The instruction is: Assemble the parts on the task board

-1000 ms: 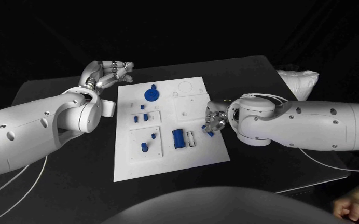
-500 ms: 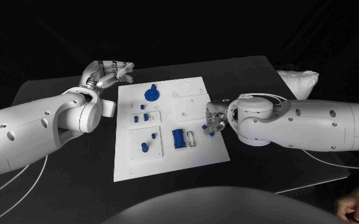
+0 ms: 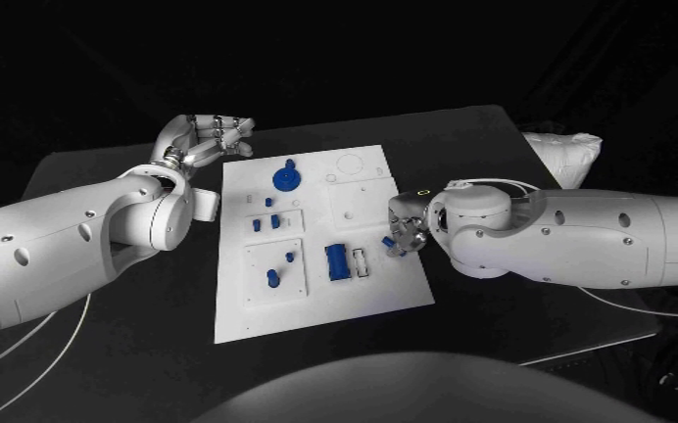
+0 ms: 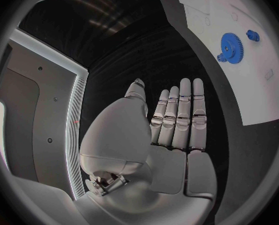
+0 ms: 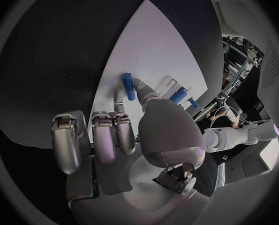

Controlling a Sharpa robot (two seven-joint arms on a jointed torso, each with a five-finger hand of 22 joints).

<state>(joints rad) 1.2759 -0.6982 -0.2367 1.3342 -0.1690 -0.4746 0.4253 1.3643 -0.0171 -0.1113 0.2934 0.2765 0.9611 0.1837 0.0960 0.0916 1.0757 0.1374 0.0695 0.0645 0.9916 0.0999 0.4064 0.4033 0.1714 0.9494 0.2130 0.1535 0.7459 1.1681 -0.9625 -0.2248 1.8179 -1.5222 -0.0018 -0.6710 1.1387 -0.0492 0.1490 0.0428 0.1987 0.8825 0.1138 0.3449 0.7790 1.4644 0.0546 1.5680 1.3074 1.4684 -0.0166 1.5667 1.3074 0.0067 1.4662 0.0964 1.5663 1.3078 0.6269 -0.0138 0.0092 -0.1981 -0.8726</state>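
Left hand (image 3: 207,136) sits at the far-left corner of the board (image 3: 240,315), just off its edge over the black tabletop (image 3: 85,173). From my left wrist cam the fingers (image 4: 180,116) are stretched flat and side by side, nothing in them.

On the board, going across: blue gear (image 3: 287,179) w/ a small blue bit touching its far side, looks seated near the far edge. Nearer me, a few small blue pegs (image 3: 265,220) on a raised square, then more pegs on the next square (image 3: 278,271). Mid-board a bigger blue block (image 3: 338,260) lies beside a pale slotted piece (image 3: 362,262).

Right hand (image 3: 407,232) is at the board's right edge, low over it. Right wrist cam shows its fingers (image 5: 106,136) partly curled, with a blue pin (image 5: 128,86) held up off the board between thumb and finger.

My read: partway done at best. Gear probably in, some pegs maybe in, but the pin is still in the right hand and the block looks loose. Empty outlines at the far-right corner suggest spots left to fill.
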